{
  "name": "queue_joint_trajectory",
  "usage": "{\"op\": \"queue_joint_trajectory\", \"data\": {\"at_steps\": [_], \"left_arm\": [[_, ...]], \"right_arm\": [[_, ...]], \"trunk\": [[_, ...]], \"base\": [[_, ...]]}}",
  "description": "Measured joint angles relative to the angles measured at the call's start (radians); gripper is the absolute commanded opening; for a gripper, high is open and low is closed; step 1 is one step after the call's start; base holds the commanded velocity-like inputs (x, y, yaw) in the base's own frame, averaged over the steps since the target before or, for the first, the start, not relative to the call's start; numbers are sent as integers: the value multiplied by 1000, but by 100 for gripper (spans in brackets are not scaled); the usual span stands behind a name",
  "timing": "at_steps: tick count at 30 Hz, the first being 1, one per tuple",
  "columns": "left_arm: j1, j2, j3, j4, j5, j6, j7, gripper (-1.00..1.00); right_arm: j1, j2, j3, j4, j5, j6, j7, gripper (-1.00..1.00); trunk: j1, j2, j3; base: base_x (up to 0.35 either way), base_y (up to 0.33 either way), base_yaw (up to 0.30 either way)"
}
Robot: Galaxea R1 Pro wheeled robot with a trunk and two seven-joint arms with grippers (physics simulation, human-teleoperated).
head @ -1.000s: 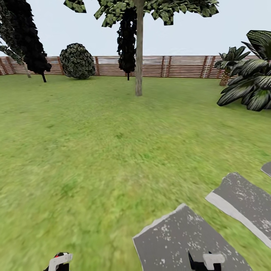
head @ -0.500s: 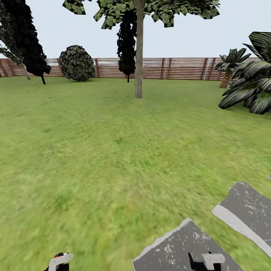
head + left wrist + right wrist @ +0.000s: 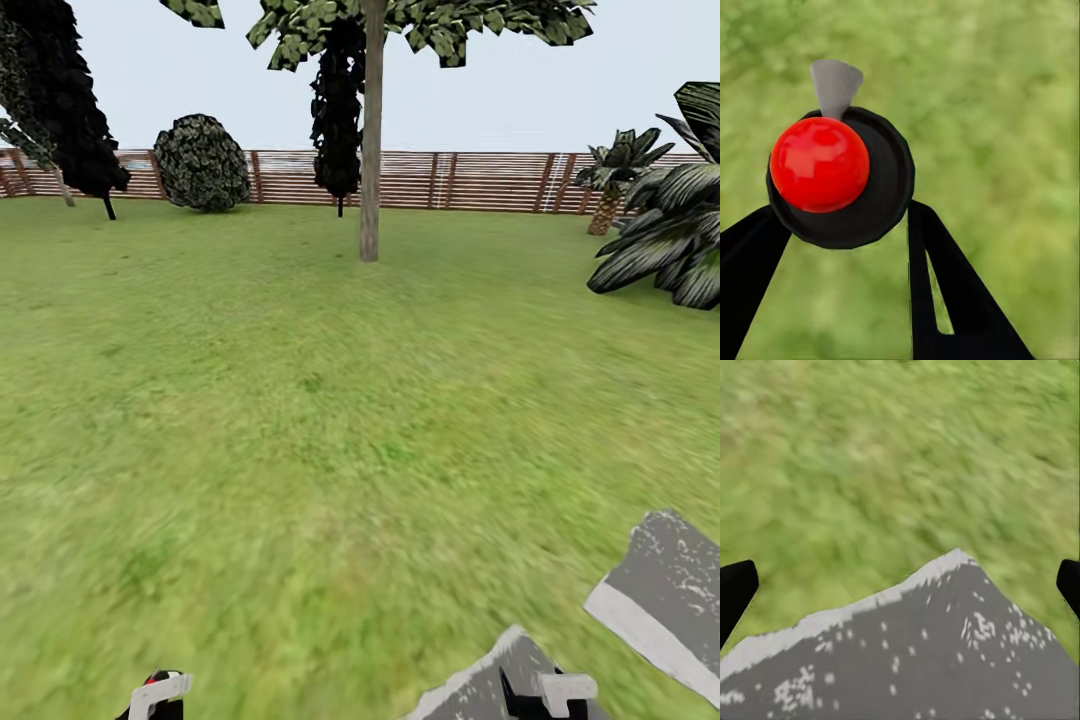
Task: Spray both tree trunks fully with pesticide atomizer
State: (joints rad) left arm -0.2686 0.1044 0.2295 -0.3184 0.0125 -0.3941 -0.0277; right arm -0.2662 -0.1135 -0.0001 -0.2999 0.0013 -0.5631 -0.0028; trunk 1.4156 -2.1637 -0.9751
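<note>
Left gripper (image 3: 840, 225), fingers closed against the pesticide atomizer (image 3: 840, 176), whose red top faces the wrist camera above the lawn (image 3: 300, 420). Right gripper (image 3: 900, 585), fingertips spread wide with nothing between them, over the edge of the speckled grey floor (image 3: 922, 660). Landmark: pale tree trunk (image 3: 371, 150), upright on the lawn ahead; dark conifer (image 3: 70, 110) and round bush (image 3: 203, 163) to its left, slatted fence (image 3: 480, 180) behind it, palm plants (image 3: 665, 230) to its right.
</note>
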Motion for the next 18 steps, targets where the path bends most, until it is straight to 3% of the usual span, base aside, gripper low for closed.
{"op": "queue_joint_trajectory", "data": {"at_steps": [18], "left_arm": [[0,0,0,0,0,0,0,-100]], "right_arm": [[0,0,0,0,0,0,0,100]], "trunk": [[0,0,0]], "base": [[338,0,0]]}}
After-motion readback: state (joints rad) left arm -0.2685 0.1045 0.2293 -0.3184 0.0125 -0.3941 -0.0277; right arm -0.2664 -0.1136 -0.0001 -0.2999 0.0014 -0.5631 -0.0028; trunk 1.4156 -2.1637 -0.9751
